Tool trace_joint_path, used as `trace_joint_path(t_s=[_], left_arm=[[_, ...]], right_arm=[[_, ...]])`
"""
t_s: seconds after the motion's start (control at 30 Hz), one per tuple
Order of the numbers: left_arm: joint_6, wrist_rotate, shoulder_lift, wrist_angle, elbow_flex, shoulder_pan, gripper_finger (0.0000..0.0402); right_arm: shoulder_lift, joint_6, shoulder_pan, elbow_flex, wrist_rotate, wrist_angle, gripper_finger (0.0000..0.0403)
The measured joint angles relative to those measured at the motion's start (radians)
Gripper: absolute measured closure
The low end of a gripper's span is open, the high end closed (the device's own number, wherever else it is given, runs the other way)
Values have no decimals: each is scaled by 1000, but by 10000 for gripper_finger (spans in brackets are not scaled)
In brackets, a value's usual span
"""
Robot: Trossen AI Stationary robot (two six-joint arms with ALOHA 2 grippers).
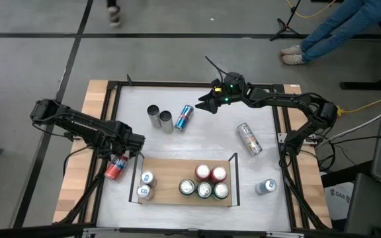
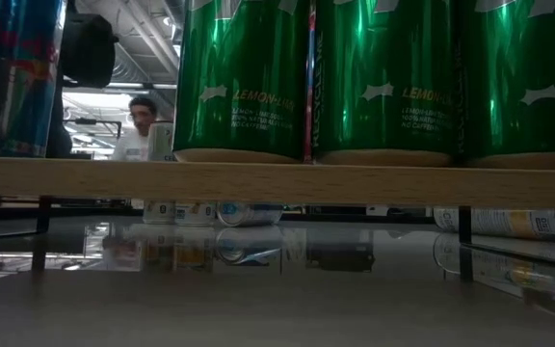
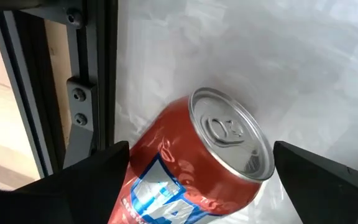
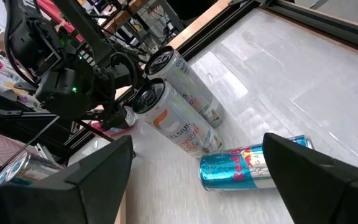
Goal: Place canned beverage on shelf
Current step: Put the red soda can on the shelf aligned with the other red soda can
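A: High view, what do you see?
B: I see my left gripper (image 1: 126, 153) over a red can (image 1: 116, 168) lying just left of the shelf (image 1: 170, 173), jaws spread wide around it (not squeezing).
A: And the right gripper (image 1: 204, 102)?
B: At the far side, jaws apart, holding nothing, near a blue can (image 1: 184, 118) on its side.

The white tabletop (image 1: 197, 109) carries the wooden shelf (image 1: 170, 175), two upright silver cans (image 1: 159, 118), a blue can (image 1: 184, 118) lying beside them, a silver can (image 1: 249, 138) on its side, a red can (image 1: 116, 168) lying at the left edge, and one upright can (image 1: 265, 187) right of the shelf. Seven cans stand on the shelf.
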Motion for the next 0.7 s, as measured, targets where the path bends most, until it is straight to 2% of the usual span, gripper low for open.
trace_joint_path(t_s=[0.43, 0.7], left_arm=[[99, 92, 0, -7, 0, 0, 14], [102, 99, 0, -20, 0, 0, 14]], right_arm=[[0, 0, 0, 0, 0, 0, 56], [0, 0, 0, 0, 0, 0, 56]])
